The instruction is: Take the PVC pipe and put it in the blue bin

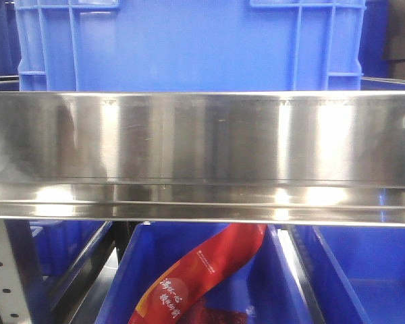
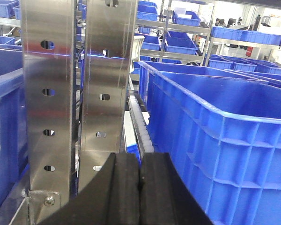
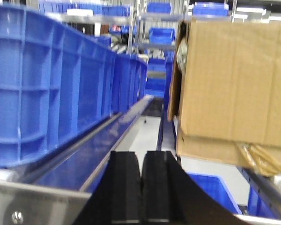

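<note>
The PVC pipe is not in any view. My left gripper (image 2: pixel 140 161) is shut and empty, its black pads pressed together, beside a large blue bin (image 2: pixel 225 140) on its right and steel rack posts (image 2: pixel 49 108) on its left. My right gripper (image 3: pixel 141 159) is shut and empty, pointing along a shelf lane between a row of blue bins (image 3: pixel 47 84) on the left and a cardboard box (image 3: pixel 234 79) on the right. In the front view a blue bin (image 1: pixel 189 44) stands on a steel shelf beam (image 1: pixel 202 155); neither gripper shows there.
Below the beam, a lower blue bin (image 1: pixel 283 283) holds a red printed bag (image 1: pixel 202 277). A white roller strip (image 2: pixel 143 129) runs beside the left bin. A small blue bin (image 3: pixel 210 190) sits under the cardboard box. More blue bins fill shelves behind.
</note>
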